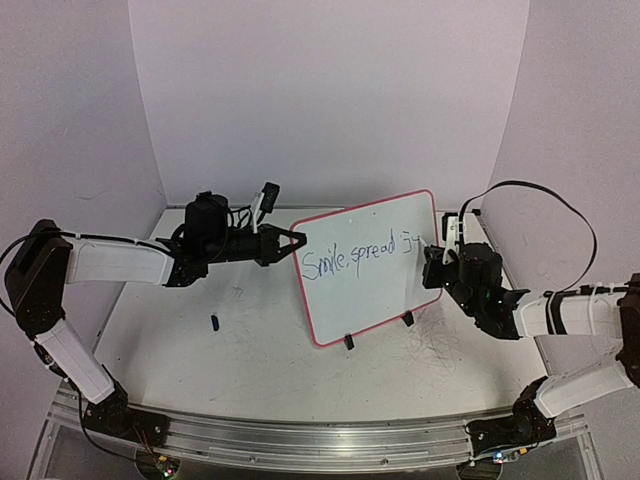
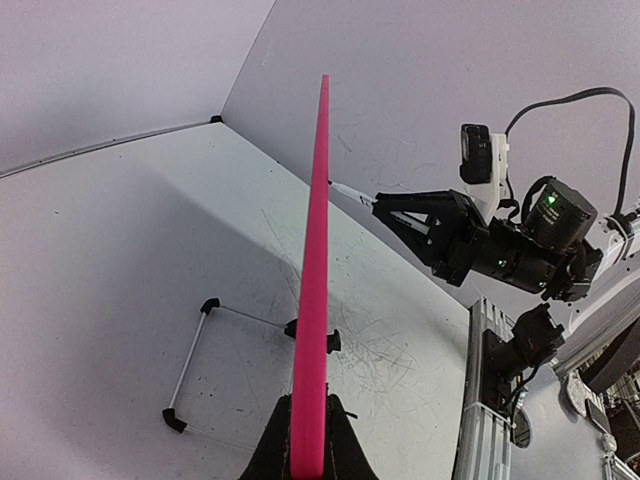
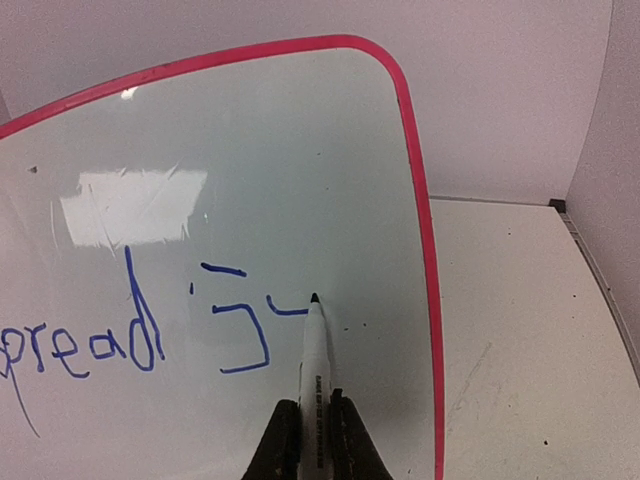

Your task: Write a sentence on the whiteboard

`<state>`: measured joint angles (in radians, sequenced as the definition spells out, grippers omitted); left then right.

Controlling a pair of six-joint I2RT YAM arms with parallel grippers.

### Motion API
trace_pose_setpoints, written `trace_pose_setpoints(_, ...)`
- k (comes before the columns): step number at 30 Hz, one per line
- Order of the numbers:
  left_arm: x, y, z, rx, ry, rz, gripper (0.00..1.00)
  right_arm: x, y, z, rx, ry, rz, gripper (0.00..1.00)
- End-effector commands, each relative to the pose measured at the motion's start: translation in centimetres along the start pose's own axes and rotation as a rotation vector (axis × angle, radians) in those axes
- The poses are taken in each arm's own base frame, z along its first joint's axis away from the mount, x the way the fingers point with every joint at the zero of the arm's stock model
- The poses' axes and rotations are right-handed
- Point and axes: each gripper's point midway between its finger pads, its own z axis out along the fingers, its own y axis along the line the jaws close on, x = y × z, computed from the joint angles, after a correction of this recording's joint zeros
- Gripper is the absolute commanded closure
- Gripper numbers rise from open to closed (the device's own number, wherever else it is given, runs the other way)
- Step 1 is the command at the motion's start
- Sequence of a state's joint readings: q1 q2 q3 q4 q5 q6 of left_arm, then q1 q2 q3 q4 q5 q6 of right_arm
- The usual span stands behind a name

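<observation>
From above, the left gripper (image 1: 296,241) clamps the left rim of the whiteboard (image 1: 372,290), which stands on a scuffed table (image 1: 200,345). Left wrist: its fingers pinch the glossy pink edge. Right wrist: the right gripper (image 3: 315,432) clenches a white marker (image 3: 315,360), its tip touching the smooth board at the end of the blue sentence (image 3: 145,335).

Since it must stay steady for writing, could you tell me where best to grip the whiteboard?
By its left rim, coming from the left, pinching front and back: the whiteboard stands upright and thin, and the marker writes at its right end.
</observation>
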<state>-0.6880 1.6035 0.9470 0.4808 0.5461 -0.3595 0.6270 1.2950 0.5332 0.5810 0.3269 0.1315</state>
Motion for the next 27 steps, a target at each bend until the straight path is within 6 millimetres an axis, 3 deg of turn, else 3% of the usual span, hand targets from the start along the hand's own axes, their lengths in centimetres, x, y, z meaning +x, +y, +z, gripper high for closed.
trace_pose_setpoints(1,2.0,-0.7,0.0,0.020,0.077,0.051,1.00,-2.9,0.9,0.6,-0.028,-0.080,0.014,1.00)
trace_pose_setpoints(19,1.8,-0.7,-0.1,0.017,0.070,0.056,1.00,-0.1,2.4,-0.4,-0.127,0.006,0.028,1.00)
trace_pose_setpoints(27,1.7,-0.7,-0.2,0.015,0.068,0.058,1.00,0.3,1.5,-1.2,-0.099,0.024,0.050,1.00)
